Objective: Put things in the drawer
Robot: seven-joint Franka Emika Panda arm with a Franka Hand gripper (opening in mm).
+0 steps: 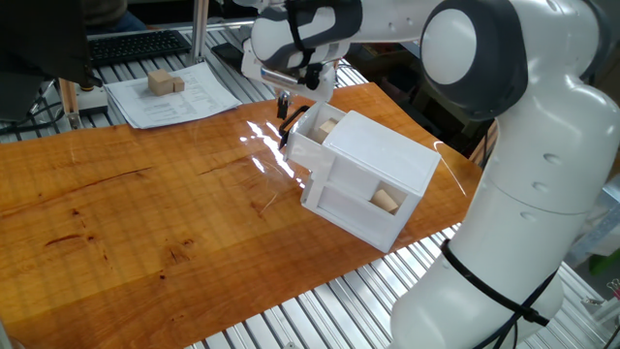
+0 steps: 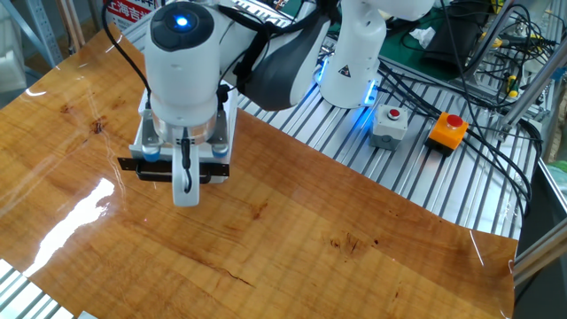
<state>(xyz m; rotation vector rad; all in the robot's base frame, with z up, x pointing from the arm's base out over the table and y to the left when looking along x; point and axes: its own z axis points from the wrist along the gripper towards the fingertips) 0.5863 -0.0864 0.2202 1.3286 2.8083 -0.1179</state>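
Observation:
The white cabinet lies on the wooden table, with its drawer pulled out toward the far left. One beige cube rests inside the drawer. Another beige piece sits in the cabinet's lower opening. My gripper hovers just above and left of the drawer's black handle, its fingers together and holding nothing. In the other fixed view the gripper points down at the table, and the arm hides most of the cabinet.
Two more beige cubes sit on a sheet of paper at the table's far left, near a keyboard. The robot's white body fills the right side. A grey button box and an orange one stand off the table.

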